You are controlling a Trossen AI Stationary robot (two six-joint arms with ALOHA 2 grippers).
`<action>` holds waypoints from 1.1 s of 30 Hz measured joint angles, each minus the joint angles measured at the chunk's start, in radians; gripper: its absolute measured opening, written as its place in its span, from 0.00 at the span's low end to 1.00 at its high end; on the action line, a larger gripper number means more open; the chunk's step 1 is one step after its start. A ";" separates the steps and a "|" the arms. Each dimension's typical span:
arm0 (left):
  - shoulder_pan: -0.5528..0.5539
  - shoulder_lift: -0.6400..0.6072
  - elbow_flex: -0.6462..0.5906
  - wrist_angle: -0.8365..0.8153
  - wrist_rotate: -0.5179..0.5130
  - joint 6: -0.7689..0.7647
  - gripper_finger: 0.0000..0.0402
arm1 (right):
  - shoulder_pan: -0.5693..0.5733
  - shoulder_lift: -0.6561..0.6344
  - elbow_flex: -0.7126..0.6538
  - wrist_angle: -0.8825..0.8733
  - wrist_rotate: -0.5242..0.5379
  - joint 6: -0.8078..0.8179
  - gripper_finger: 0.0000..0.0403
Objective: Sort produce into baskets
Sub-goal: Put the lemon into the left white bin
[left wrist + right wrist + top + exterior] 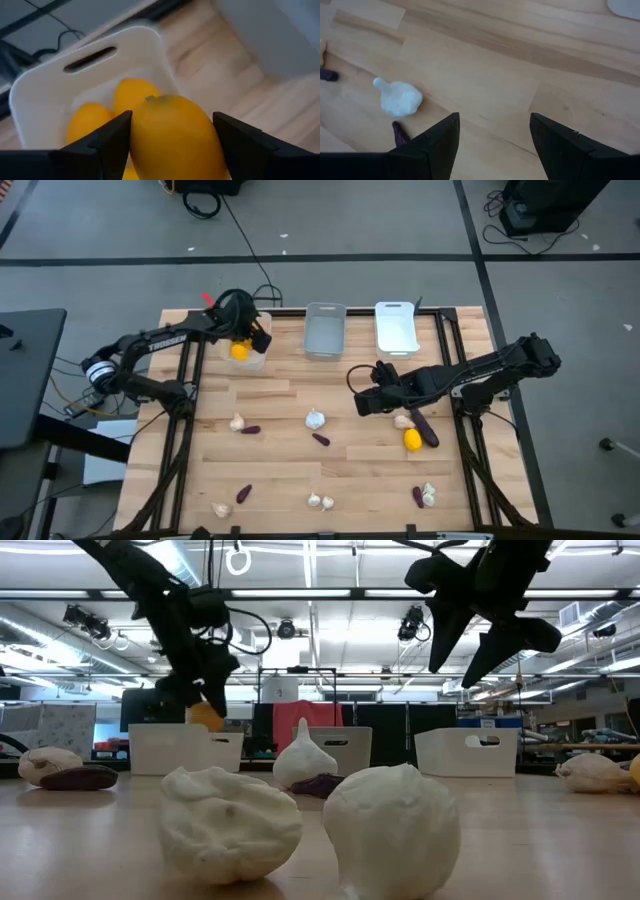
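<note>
- the left gripper (172, 145) clamps a round orange-yellow fruit (172, 137) between its two fingers, directly above the left white basket (247, 358) at the far left of the table (280, 470).
- in the left wrist view three more yellow fruits (107, 112) lie inside that basket, under the held one.
- the low view shows the held fruit (205, 716) at the basket's rim height, just above it.
- the right gripper (492, 145) hangs over bare wood right of the table's middle, fingers spread apart with nothing between them.
- a garlic bulb (398, 97) and a small purple piece (400, 133) lie on the wood ahead of the right gripper, well apart from its fingers.
- the grey-translucent basket (324, 330) sits at the far middle; the other white basket (396, 328) is just beside it on the right.
- near the right arm another yellow fruit (412, 440) lies beside a long purple piece (424, 429) and a bulb (403, 421).
- further bulbs and purple pieces are scattered over the near half of the table, among them a pair of bulbs (320, 501) at the near edge.
</note>
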 joint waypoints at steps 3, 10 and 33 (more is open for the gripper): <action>0.006 0.024 -0.002 -0.033 -0.009 0.036 0.67 | -0.013 0.000 0.000 -0.001 -0.001 0.000 0.62; 0.008 0.050 0.003 -0.121 0.068 0.051 0.68 | -0.043 0.000 0.000 0.001 -0.003 -0.015 0.63; 0.073 0.086 0.004 0.128 0.036 0.107 0.93 | -0.037 0.000 0.000 0.005 -0.071 0.008 0.63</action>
